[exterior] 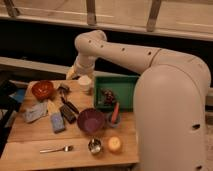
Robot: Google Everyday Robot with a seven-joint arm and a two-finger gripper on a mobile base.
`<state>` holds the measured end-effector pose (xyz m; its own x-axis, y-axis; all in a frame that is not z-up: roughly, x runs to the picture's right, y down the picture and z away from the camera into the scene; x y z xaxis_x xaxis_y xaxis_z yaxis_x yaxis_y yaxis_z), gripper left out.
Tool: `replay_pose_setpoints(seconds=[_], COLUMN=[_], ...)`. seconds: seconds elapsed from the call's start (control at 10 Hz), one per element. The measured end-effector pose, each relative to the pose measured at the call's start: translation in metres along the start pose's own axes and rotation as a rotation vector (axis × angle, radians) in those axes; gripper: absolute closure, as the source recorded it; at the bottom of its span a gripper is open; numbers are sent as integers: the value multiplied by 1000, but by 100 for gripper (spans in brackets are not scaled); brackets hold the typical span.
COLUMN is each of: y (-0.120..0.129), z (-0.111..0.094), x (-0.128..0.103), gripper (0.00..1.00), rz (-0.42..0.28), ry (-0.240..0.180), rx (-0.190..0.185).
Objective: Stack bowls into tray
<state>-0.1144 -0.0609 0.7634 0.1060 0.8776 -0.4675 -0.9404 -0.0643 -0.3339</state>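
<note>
The orange-red bowl (42,90) sits at the back left of the wooden table. The dark purple bowl (91,120) stands near the table's middle, just in front of the green tray (129,86). The tray lies at the back right and holds a dark lumpy object (107,95). My gripper (71,75) hangs at the end of the white arm above the table's back edge, just behind a white cup (85,82). It is open and holds nothing, though the wrist hides much of it.
A small metal cup (94,146), a yellow round item (115,145) and a fork (56,149) lie along the front. A blue sponge (57,122), grey cloth (36,111) and dark bars (68,110) fill the left middle. An orange stick (116,112) leans beside the purple bowl.
</note>
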Motion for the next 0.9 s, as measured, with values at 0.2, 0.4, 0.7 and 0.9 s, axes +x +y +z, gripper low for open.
replay_pose_setpoints(seconds=[0.2, 0.4, 0.7, 0.9], y=[4, 6, 46, 91], z=[1, 6, 41, 73], x=[1, -2, -10, -18], gripper=[20, 20, 20, 20], rz=[-5, -11, -27, -59], ry=[-1, -27, -31, -36], rx=[-1, -13, -70, -100])
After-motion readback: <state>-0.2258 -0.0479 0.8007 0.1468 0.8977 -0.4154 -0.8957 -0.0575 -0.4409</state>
